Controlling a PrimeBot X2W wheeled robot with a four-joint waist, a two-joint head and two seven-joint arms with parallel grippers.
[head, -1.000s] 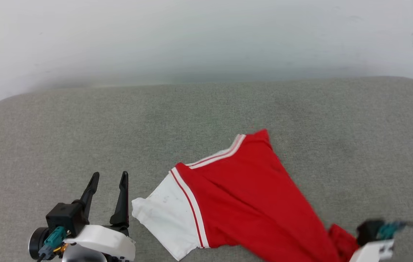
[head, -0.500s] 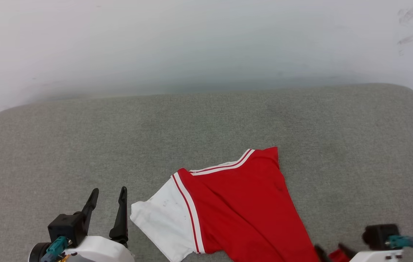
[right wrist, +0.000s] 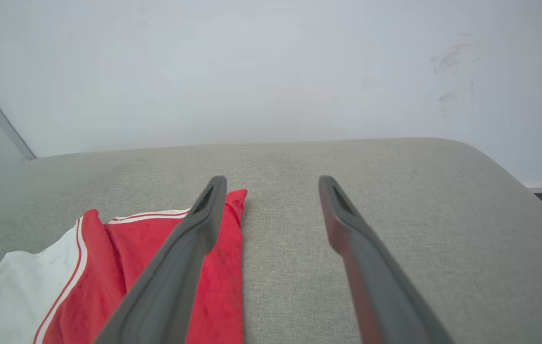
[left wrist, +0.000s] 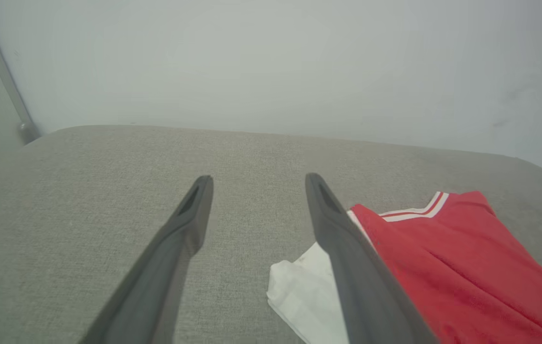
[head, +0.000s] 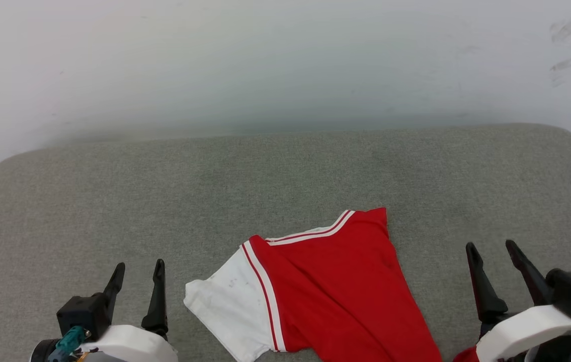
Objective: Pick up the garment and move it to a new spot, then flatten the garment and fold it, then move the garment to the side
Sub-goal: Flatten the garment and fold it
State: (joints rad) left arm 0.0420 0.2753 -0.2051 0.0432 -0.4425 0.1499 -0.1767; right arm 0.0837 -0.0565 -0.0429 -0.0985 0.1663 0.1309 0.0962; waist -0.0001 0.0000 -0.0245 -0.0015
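The garment (head: 335, 286), a red jersey with a white short sleeve and red-white striped trim, lies crumpled on the grey cushion near the front edge of the head view; its lower part runs out of frame. My left gripper (head: 137, 269) stands open at the lower left, just left of the white sleeve, apart from it. My right gripper (head: 491, 249) is open at the lower right, to the right of the red cloth and holding nothing. The left wrist view shows the garment (left wrist: 442, 267) behind its right finger. In the right wrist view the garment (right wrist: 94, 272) lies behind the left finger.
The grey padded surface (head: 265, 181) stretches wide to the left, right and back of the jersey. A pale wall (head: 285, 60) rises behind its rounded far edge. The cushion's far right corner (right wrist: 514, 172) is rounded.
My right gripper has let go of the red cloth, opened and come up to the right of it. The garment has settled flatter on the cushion. The head camera has shifted slightly.
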